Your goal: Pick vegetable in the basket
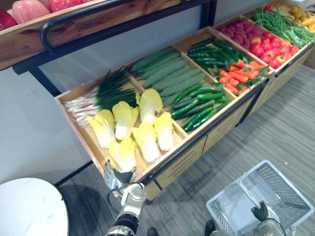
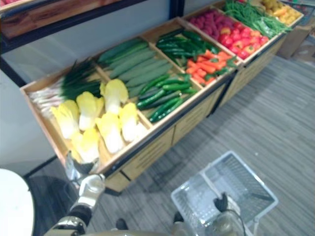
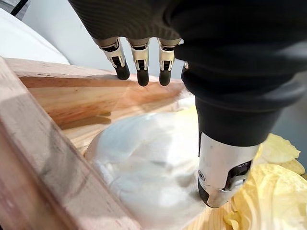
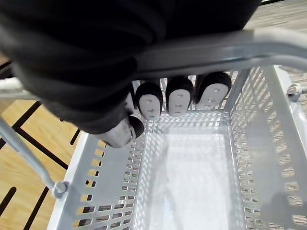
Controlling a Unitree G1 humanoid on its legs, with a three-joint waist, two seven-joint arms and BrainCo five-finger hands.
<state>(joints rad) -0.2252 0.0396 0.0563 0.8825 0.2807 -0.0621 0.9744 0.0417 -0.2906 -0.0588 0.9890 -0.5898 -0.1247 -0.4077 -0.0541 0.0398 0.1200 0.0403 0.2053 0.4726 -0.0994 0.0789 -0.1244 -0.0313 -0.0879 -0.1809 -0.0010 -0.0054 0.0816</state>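
Observation:
Several pale yellow cabbages lie in the front left wooden crate (image 1: 83, 135). My left hand (image 1: 118, 176) hangs over the crate's near corner, above the nearest cabbage (image 1: 123, 153). In the left wrist view its fingers (image 3: 142, 62) are straight and its thumb (image 3: 220, 175) stands beside that cabbage's white base (image 3: 148, 163), holding nothing. The white mesh basket (image 1: 288, 184) hangs low at the right over the floor, empty inside. My right hand (image 4: 179, 98) is curled round the basket's handle (image 4: 230, 45).
The long display holds green onions (image 1: 106, 93), cucumbers (image 1: 167, 73), small green cucumbers (image 1: 197, 105), carrots (image 1: 238, 73) and red peppers (image 1: 270, 46) further right. A wooden shelf (image 1: 74, 24) with red fruit hangs above. A white round table (image 1: 29, 206) stands at lower left.

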